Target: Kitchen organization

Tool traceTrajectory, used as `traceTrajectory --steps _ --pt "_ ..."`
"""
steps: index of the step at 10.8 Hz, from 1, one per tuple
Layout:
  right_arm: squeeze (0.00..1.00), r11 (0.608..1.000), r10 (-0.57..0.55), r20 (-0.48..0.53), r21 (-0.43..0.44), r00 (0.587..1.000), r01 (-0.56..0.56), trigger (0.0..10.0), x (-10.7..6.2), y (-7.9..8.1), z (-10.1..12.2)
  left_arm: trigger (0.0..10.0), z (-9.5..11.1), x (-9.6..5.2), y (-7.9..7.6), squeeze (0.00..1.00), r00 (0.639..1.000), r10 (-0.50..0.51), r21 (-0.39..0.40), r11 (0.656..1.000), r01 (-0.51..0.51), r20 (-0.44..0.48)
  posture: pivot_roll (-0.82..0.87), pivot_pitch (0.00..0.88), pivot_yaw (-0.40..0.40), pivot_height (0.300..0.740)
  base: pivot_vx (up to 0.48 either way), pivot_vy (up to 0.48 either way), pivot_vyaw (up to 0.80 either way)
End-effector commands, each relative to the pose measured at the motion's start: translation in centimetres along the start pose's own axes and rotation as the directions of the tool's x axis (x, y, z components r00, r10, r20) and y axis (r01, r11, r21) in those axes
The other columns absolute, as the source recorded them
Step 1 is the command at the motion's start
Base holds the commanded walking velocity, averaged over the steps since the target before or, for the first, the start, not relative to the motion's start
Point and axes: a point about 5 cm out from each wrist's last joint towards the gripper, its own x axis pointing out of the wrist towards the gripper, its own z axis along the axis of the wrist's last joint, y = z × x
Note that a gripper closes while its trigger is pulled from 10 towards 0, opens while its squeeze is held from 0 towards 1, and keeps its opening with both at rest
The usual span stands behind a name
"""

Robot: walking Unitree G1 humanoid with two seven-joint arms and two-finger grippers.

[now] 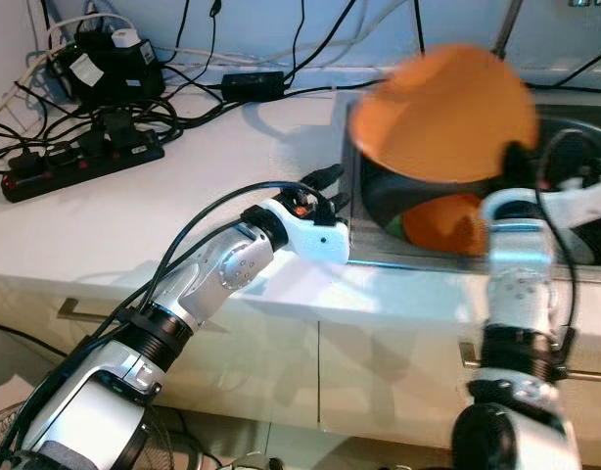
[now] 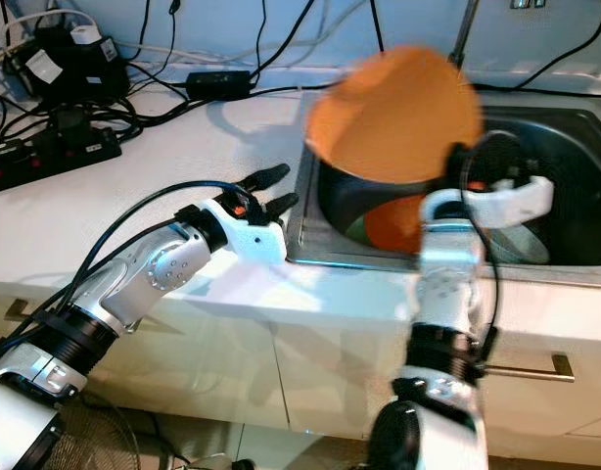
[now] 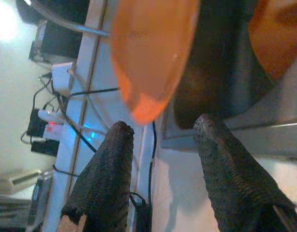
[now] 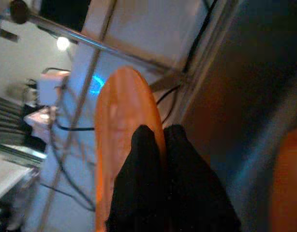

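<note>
An orange plate (image 1: 447, 113) hangs tilted and blurred over the left part of the steel sink (image 1: 418, 262). My right gripper (image 4: 155, 131) is shut on the plate's rim, and its fingers (image 1: 517, 157) show black at the plate's right edge. A second orange dish (image 1: 442, 223) lies in the sink below, beside something green. My left gripper (image 1: 330, 191) stands open over the white counter just left of the sink's rim, holding nothing. In the left wrist view its two fingers (image 3: 114, 159) point toward the plate (image 3: 148, 53) and the sink.
A black power strip (image 1: 80, 162), plugs and adapters (image 1: 105, 59) and tangled cables lie at the counter's back left. A black power brick (image 1: 254, 85) sits left of the sink's back left corner. The faucet (image 1: 506, 29) rises behind the plate. Cabinet fronts with a handle (image 1: 535, 357) run below the counter.
</note>
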Motion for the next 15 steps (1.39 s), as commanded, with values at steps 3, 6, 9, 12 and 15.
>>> traceTrajectory --steps 3,6,9,12,15 --pt "0.00 0.965 -0.016 -0.001 -0.264 1.000 0.015 10.0 0.8 0.0 -0.5 10.0 -1.0 -0.3 0.4 0.00 0.987 0.126 -0.370 0.916 -0.154 -0.100 0.02 0.006 0.069 0.740 0.000 0.000 0.00" --pt "0.00 0.828 0.000 -0.063 -0.560 0.998 -0.036 10.0 1.5 -0.9 -2.1 10.0 -2.2 -0.1 0.7 0.00 0.943 0.198 -0.740 0.585 -0.331 -0.266 0.02 0.011 0.063 0.740 0.000 0.000 0.00" --pt "0.00 0.744 -0.053 -0.142 -0.666 0.988 -0.056 10.0 1.6 -2.3 -3.8 10.0 -2.1 0.0 0.9 0.00 0.945 0.171 -0.826 0.459 -0.328 -0.280 0.04 0.022 0.055 0.740 0.000 0.000 0.00" --pt "0.15 0.737 -0.039 -0.159 -0.671 0.987 -0.079 10.0 1.6 -2.2 -4.5 10.0 -2.2 -0.1 0.5 0.00 0.950 0.136 -0.842 0.442 -0.311 -0.280 0.04 0.027 0.055 0.740 0.000 0.000 0.00" --pt "0.00 0.712 0.012 -0.139 -0.694 0.990 -0.106 10.0 1.6 -1.4 -4.6 10.0 -2.4 -0.3 0.4 0.00 0.945 0.140 -0.837 0.439 -0.326 -0.295 0.04 0.027 0.056 0.740 0.000 0.000 0.00"
